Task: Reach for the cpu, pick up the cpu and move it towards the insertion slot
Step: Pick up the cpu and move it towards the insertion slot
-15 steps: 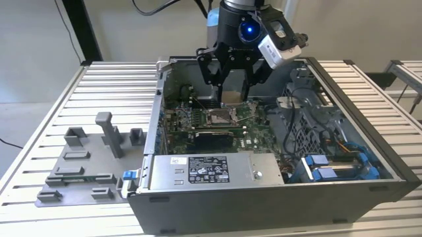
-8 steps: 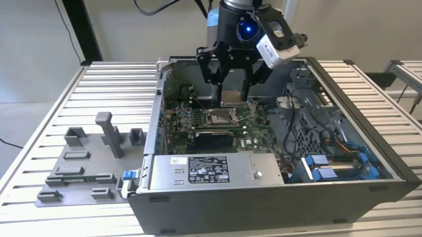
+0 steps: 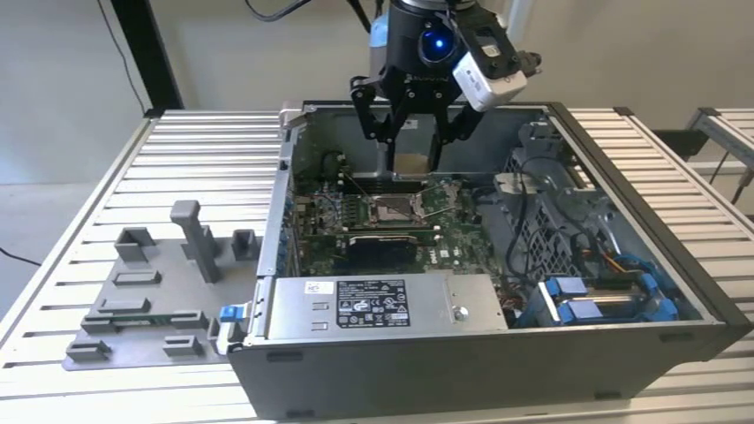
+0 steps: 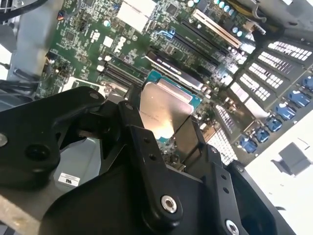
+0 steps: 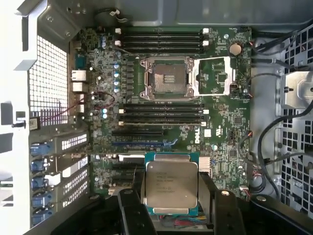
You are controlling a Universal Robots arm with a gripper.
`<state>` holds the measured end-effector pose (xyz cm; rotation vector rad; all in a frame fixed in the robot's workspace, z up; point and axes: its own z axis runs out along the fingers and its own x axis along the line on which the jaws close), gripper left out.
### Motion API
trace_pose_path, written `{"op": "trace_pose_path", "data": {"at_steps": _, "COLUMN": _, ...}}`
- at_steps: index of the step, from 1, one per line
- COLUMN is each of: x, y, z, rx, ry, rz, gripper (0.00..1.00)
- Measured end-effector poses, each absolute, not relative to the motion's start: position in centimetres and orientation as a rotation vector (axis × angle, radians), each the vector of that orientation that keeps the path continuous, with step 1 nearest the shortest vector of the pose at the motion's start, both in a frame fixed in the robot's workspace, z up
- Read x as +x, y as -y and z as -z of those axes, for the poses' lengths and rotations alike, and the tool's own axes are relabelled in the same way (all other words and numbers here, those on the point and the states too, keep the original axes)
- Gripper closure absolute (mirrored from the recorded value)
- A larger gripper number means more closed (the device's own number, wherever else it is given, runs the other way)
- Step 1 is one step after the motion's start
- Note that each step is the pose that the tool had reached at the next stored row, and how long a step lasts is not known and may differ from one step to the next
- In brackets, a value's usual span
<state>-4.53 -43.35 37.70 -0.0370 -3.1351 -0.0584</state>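
Note:
My gripper [image 3: 410,166] hangs over the open computer case, shut on the cpu [image 3: 411,162], whose top looks tan in the exterior view. In both wrist views the cpu's pale silver top [image 5: 171,185] [image 4: 164,110] sits between the black fingers [image 5: 131,208], one on each side. The insertion slot [image 3: 395,208] is a metal-framed socket with a dark centre on the green board, below the held cpu and a little nearer the case back. In the first wrist view the insertion slot [image 5: 166,78] stands open, its load plate [image 5: 213,76] folded to one side.
The case walls [image 3: 286,185] ring the board. Inside, a silver power supply [image 3: 377,305] fills the front and blue drive bays [image 3: 601,296] with cables sit at the exterior view's right. A grey fixture plate [image 3: 165,283] with upright blocks lies on the slatted table at the left.

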Motion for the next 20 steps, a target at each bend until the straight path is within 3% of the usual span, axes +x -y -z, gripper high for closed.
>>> {"op": "trace_pose_path", "data": {"at_steps": 20, "x": -4.4, "y": 39.3, "z": -36.8, "rx": -0.040, "ry": 3.135, "rz": 0.057, "gripper": 1.00}}
